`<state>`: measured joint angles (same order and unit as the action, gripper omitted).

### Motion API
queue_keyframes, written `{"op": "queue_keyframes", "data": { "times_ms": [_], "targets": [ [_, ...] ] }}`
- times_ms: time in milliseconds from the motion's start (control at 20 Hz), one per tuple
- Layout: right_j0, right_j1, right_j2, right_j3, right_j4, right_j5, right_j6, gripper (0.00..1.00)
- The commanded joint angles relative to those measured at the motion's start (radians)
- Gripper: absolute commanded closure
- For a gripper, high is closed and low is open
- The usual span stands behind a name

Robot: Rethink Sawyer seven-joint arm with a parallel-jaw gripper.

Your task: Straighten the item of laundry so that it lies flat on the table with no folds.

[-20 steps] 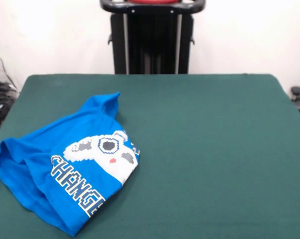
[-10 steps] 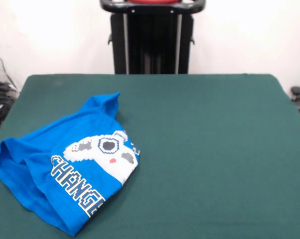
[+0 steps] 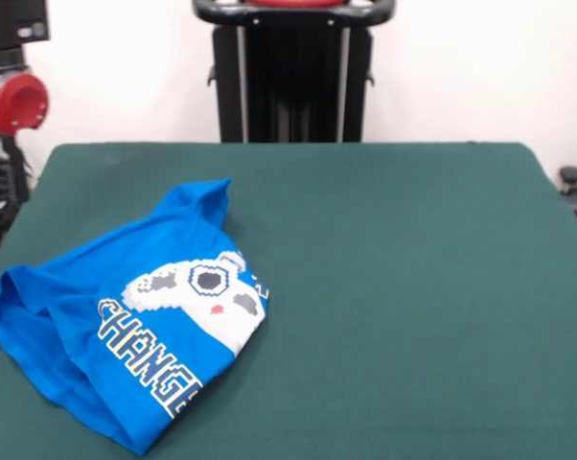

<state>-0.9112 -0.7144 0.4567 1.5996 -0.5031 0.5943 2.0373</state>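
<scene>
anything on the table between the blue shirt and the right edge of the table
Nothing. In the front view, only bare green table stretches from the blue T-shirt to that edge.

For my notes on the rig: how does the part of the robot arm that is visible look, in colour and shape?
Only a piece of the arm shows, at the upper left corner: a black cylindrical segment above a rounded red joint housing with a circular end. The gripper is partly in view, and no markings can be read.

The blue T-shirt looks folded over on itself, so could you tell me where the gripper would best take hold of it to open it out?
Probably at the T-shirt's folded right-hand edge in the front view, where the lettering is cut off mid-word. Come straight down from above, pinch only the top layer, and draw it toward the bare table on the right. The arm shows only at the upper left; its gripper is partly visible.
</scene>
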Motion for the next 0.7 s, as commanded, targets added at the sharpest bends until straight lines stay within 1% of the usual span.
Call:
{"op": "queue_keyframes", "data": {
  "times_ms": [50,250,400,600,700],
  "targets": [
    [0.146,-0.004,-0.160,0.221,0.067,-0.139,0.387,0.00],
    [0.232,0.009,-0.242,0.235,0.107,-0.196,0.454,0.00],
    [0.252,0.018,-0.259,0.254,0.156,-0.209,0.454,0.00],
    [0.292,0.004,-0.289,0.282,0.211,-0.229,0.467,0.00],
    [0.314,0.004,-0.313,0.283,0.232,-0.214,0.466,0.00]
  ]
}}
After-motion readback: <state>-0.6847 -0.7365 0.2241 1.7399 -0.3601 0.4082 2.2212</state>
